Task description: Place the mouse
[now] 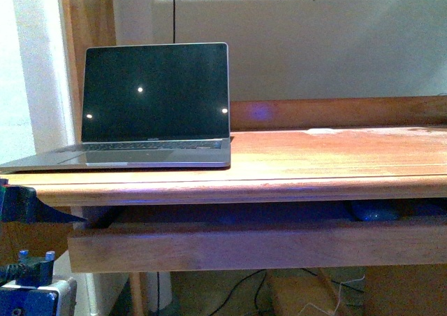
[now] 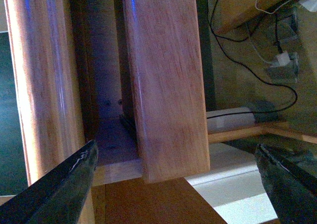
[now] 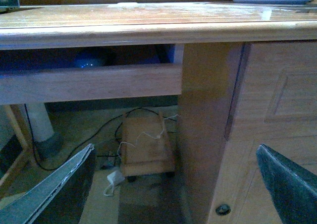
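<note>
The mouse [image 1: 376,211] is a small dark domed shape, tinted blue, lying in the shadowed pull-out tray under the desk top, towards the right. It also shows in the right wrist view [image 3: 89,61] behind the tray's front board. My right gripper [image 3: 176,152] is open and empty, low in front of the desk and well short of the mouse. My left gripper [image 2: 176,154] is open and empty at the left end of the tray's front board [image 2: 163,85]. Part of the left arm [image 1: 24,281] shows at the lower left.
An open laptop [image 1: 157,106] stands on the left of the wooden desk top [image 1: 335,159]. The tray's front board [image 1: 251,246] runs below the desk edge. A cabinet door [image 3: 277,110] is at the right. Cables and a small wheeled wooden stand [image 3: 146,147] lie on the floor beneath.
</note>
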